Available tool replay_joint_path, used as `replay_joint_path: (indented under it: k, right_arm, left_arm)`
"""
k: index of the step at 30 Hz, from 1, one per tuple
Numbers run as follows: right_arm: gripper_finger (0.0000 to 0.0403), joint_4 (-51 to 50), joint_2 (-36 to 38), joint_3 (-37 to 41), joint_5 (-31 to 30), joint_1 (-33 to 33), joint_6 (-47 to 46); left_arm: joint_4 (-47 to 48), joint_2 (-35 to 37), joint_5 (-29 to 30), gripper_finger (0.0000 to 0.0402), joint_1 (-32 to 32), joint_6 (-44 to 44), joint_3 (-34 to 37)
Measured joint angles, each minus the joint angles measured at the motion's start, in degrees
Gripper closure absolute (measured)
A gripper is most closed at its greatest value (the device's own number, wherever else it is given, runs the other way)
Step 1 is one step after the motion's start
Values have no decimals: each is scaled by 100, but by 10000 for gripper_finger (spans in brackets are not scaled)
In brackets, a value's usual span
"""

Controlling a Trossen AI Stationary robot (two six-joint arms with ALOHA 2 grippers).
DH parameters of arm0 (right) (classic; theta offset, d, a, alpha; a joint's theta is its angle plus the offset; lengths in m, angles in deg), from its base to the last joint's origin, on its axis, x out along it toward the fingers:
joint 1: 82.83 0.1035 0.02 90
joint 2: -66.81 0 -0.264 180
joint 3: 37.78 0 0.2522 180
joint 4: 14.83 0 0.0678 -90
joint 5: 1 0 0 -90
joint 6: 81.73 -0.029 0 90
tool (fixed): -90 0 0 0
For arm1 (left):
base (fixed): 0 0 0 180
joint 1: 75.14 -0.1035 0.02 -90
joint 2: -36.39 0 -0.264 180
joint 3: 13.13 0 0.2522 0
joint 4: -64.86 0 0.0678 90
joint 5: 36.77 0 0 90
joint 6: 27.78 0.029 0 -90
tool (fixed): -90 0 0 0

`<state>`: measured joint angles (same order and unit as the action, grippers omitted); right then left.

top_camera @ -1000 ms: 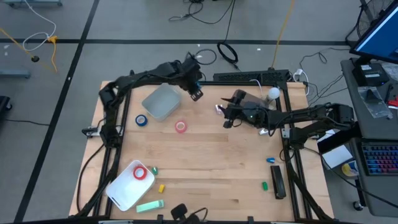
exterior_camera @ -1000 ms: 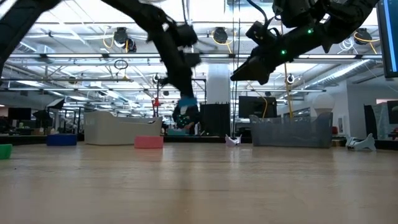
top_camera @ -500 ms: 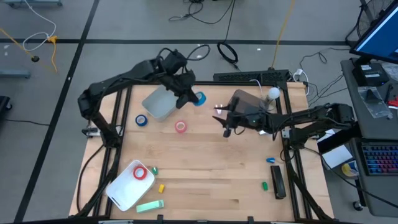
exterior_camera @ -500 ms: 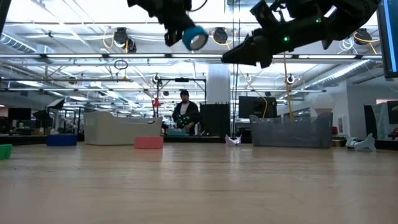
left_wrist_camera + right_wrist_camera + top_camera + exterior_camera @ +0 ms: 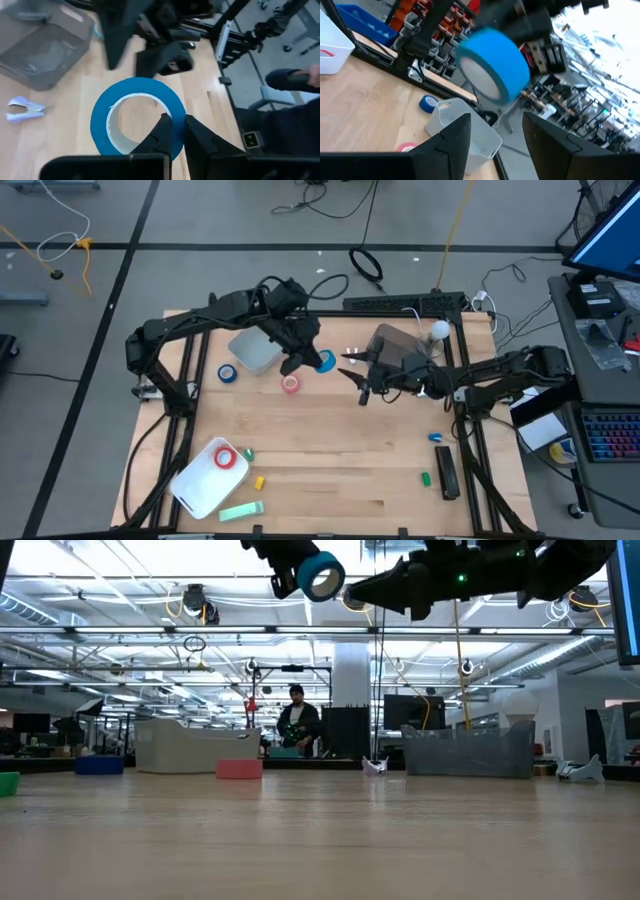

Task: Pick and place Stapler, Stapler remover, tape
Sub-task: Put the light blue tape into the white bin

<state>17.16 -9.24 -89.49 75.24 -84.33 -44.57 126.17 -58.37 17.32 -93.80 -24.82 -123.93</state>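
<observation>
Held tape: blue roll point(image 5: 325, 361), raised well above the table point(image 5: 340, 450), pinched by the left gripper point(image 5: 178, 131).
Left gripper: fingers point(image 5: 161, 131) closed on the roll's wall, one inside the ring, one outside.
Right gripper: point(image 5: 352, 376) close beside the roll, in the air, fingers point(image 5: 451, 135) spread, empty.
Other tape: pink roll point(image 5: 290, 384) and blue roll point(image 5: 228, 373) lie on the table near the grey bin point(image 5: 256, 343); red roll point(image 5: 224, 458) sits in the white tray point(image 5: 198, 486).

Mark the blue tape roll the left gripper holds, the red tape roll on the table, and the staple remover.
held blue tape roll point(image 5: 322, 576), low view, outer band.
red tape roll point(image 5: 290, 384), high view, ring top.
staple remover point(image 5: 25, 108), left wrist view, its body.
</observation>
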Motion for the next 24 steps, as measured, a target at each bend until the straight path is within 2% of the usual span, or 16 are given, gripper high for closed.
replay_joint_path:
  k: [12, 24]
  right_arm:
    - [231, 812, 2, 0, 5, 236, 514]
    - [231, 931, 2, 0, 20, 234, 559]
  left_arm:
    - [-318, -4, 148, 380, 68, -169, 0]
    - [-719, -7, 148, 378, 149, -291, 0]
